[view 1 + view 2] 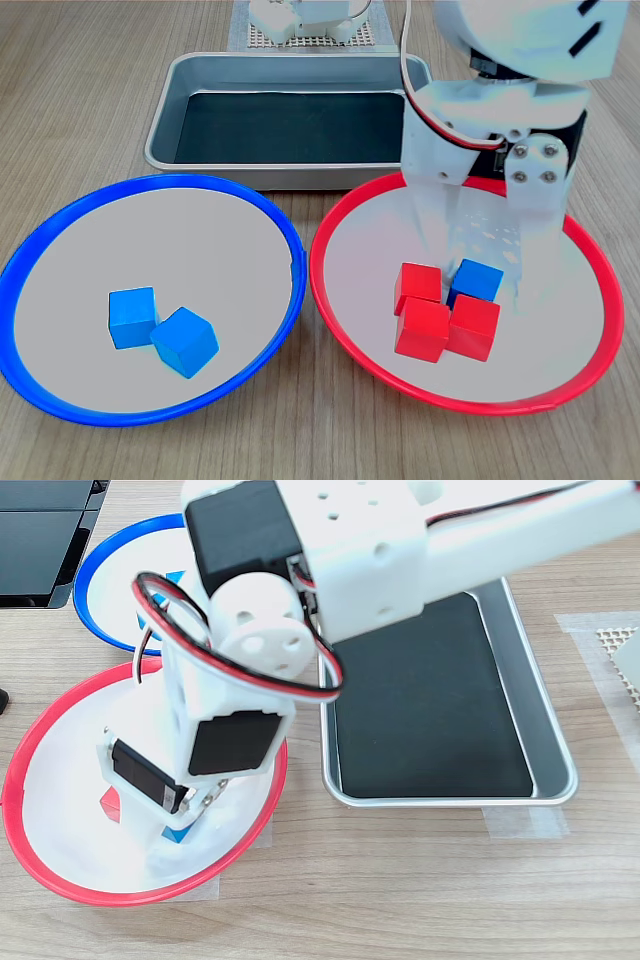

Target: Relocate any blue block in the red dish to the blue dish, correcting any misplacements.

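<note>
End effector [482,262] pointing down into the red dish [335,225], released fingers straddling the blue block [476,281].

In the second exterior view the arm hides most red cubes [109,805]; the blue dish [100,565] is partly covered.
</note>
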### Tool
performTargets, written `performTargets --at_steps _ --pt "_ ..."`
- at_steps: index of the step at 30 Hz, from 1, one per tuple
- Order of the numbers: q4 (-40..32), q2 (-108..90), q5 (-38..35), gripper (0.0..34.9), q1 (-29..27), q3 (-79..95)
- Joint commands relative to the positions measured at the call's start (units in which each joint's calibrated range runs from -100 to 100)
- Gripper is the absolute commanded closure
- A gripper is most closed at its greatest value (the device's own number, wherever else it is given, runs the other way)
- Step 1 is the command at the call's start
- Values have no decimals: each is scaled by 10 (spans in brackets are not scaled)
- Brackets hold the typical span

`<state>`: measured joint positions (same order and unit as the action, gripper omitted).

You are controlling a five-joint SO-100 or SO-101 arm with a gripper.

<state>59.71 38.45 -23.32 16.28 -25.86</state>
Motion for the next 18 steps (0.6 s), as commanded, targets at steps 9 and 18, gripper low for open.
performTargets --at_steps 9,18 --pt "7 -4 -3 330 -9 -11" --pt "3 -19 19 349 0 -14"
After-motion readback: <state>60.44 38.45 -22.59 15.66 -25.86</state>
